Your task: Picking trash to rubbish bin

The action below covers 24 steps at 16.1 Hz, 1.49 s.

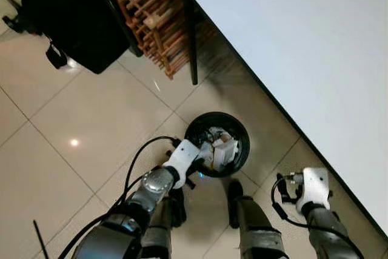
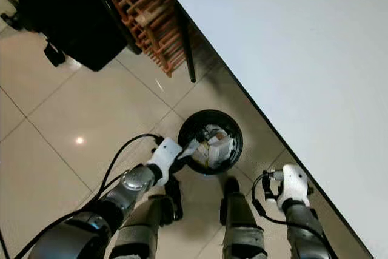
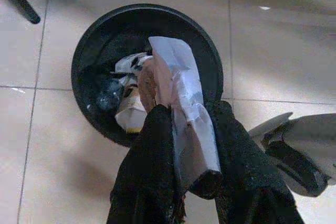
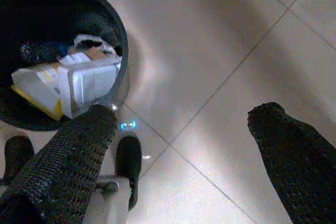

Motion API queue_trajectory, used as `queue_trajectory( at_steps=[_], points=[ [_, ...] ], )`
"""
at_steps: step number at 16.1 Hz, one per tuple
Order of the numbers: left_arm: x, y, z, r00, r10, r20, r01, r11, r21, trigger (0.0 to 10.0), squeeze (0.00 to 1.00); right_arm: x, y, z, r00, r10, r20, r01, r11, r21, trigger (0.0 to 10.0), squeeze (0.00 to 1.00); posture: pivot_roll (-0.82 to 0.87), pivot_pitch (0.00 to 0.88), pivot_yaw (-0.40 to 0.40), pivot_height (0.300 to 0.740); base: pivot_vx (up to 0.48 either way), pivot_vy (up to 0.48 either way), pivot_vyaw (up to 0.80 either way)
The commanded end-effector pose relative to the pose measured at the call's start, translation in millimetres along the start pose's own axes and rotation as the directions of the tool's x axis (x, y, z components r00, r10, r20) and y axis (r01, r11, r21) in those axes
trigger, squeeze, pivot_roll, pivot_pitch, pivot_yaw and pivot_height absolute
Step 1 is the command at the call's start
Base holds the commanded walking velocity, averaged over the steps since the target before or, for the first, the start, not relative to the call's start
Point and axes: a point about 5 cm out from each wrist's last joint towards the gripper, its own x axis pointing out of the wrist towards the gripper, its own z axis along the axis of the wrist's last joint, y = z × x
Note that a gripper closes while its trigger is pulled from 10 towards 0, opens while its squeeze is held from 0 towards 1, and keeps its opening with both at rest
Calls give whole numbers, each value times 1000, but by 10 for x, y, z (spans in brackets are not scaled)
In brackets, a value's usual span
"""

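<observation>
Trash, a crumpled white and tan wrapper (image 3: 181,108), was clamped between the two black fingers (image 3: 149,166) of the left hand (image 3: 184,174), which was held over the near rim of the round black rubbish bin (image 1: 217,144) standing on the tiled floor (image 1: 79,144); the bin already contained cartons and paper (image 4: 68,85). To the right, the right hand (image 4: 181,145) hung beside the bin, above the floor tiles, its fingers spread well apart and holding nothing, with a white worktop (image 1: 315,47) at the far right.
</observation>
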Motion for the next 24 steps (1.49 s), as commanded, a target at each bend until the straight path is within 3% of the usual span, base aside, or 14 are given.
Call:
queue_trajectory(
  at_steps=[1, 3, 4, 14, 16, 19, 21, 24],
  points=[
    [-44, -74, -168, 998, -30, -57, 29, 999, -13, 10000, 0, -121, 4, -219, 997, -5, -83, 7, 1000, 24, 10000, 0, -100, 557, 91, 740, 0, 0, 0],
    [-39, -66, -153, 998, -30, -54, 29, 1000, -12, 10000, 51, -147, 7, -222, 996, -6, -88, 8, 1000, 26, 10000, 0, -99, 560, 91, 740, 0, 0, 0],
    [-33, -51, -126, 998, -30, -48, 31, 999, 14, 10000, 1000, -179, 21, -229, 995, -5, -96, 8, 999, 32, 10000, 0, -96, 568, 94, 740, 0, 0, 0],
    [-46, -25, -136, 998, -19, -55, 21, 999, 46, 10000, 1000, -188, 94, -213, 993, 7, -116, -2, 999, 47, 10000, 0, -73, 561, 101, 740, 0, 0, 0],
    [-60, 17, -158, 997, 35, -65, -31, 998, 61, 10000, 0, -174, 112, -229, 992, 9, -123, -3, 999, 50, 10000, 0, -57, 551, 109, 740, 0, 0, 0],
    [-151, 122, -270, 983, 173, -61, -175, 984, -22, 10000, 0, -123, 152, -228, 992, 12, -126, -5, 998, 59, 10000, 0, -40, 520, 122, 740, 0, 0, 0],
    [-340, 278, -460, 937, 342, -72, -348, 933, -89, 10000, 0, -53, 202, -172, 994, 23, -110, -15, 997, 70, 10000, 0, -23, 487, 131, 740, 0, 0, 0],
    [-572, 410, -673, 884, 456, -104, -466, 879, -102, 10000, 0, 15, 237, -155, 993, 40, -110, -32, 997, 70, 10000, 0, 8, 444, 142, 740, 0, 0, 0]
  ],
)
